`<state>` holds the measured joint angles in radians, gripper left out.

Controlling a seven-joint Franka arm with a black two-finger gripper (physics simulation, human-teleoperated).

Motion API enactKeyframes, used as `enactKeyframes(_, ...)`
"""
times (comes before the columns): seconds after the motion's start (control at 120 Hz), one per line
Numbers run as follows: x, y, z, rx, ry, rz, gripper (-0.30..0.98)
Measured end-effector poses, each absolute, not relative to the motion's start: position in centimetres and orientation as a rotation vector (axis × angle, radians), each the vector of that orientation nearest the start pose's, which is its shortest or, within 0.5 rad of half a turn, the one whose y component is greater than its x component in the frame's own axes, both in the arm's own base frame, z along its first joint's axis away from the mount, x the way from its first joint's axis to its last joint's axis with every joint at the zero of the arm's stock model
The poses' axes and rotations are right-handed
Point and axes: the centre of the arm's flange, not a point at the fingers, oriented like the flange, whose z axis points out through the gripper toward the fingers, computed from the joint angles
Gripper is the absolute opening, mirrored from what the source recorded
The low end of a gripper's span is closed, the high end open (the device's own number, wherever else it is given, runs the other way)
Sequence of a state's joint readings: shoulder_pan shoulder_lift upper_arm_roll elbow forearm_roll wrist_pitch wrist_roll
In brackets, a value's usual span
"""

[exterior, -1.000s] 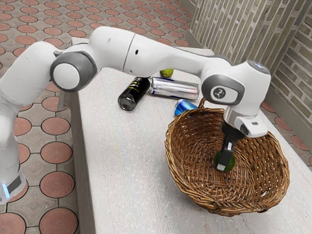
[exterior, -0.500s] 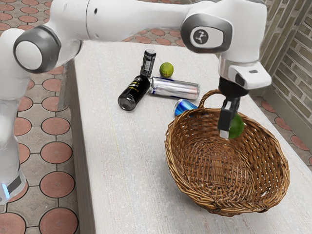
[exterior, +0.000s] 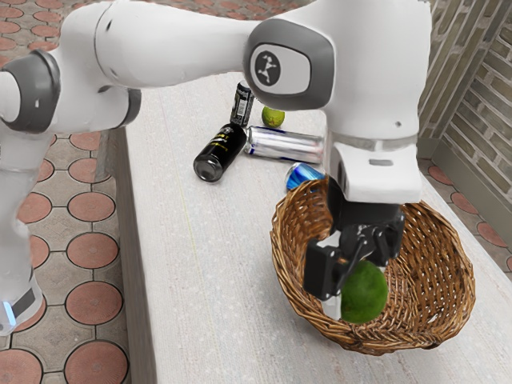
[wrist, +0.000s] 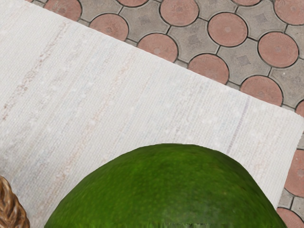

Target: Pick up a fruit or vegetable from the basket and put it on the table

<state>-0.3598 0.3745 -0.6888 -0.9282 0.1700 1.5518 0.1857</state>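
Note:
My gripper (exterior: 350, 290) is raised, with the green fruit (exterior: 366, 294) held at its fingers. In the exterior view both overlap the front part of the wicker basket (exterior: 452, 302), and part of the fruit is hidden by a finger. In the wrist view the green fruit (wrist: 166, 190) looms at the lower edge, with the pale table (wrist: 118, 95) beyond it and a bit of basket rim (wrist: 12, 209) beside it. The far fingertip is hidden behind the fruit.
A black bottle (exterior: 220, 154), a silver can (exterior: 286, 145), a dark can (exterior: 242, 104), a blue can (exterior: 304, 176) and a lime (exterior: 273, 116) are on the table beyond the basket. In the wrist view, the table edge borders the tiled floor (wrist: 228, 28).
My gripper has lifted the green fruit up from inside the basket. Since then my hand has turned and come nearer the exterior camera, the fruit moving with it. The basket has stayed put.

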Motion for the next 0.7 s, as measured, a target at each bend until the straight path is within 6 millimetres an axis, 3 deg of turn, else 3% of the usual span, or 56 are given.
enactKeyframes(0.108, 44.4, -51.6, 67.7, -2.763, 1.764, -0.41, 0.37)
enactKeyframes(0.242, 46.0, -54.3, 63.7, -2.768, 1.747, -0.44, 0.35)
enactKeyframes(0.35, 46.7, -55.0, 62.8, -2.78, 1.747, -0.483, 0.36)
enactKeyframes(0.475, 46.9, -55.5, 62.5, -2.801, 1.757, -0.509, 0.56)
enactKeyframes(0.7, 46.8, -55.6, 62.8, -2.872, 1.789, -0.511, 0.66)
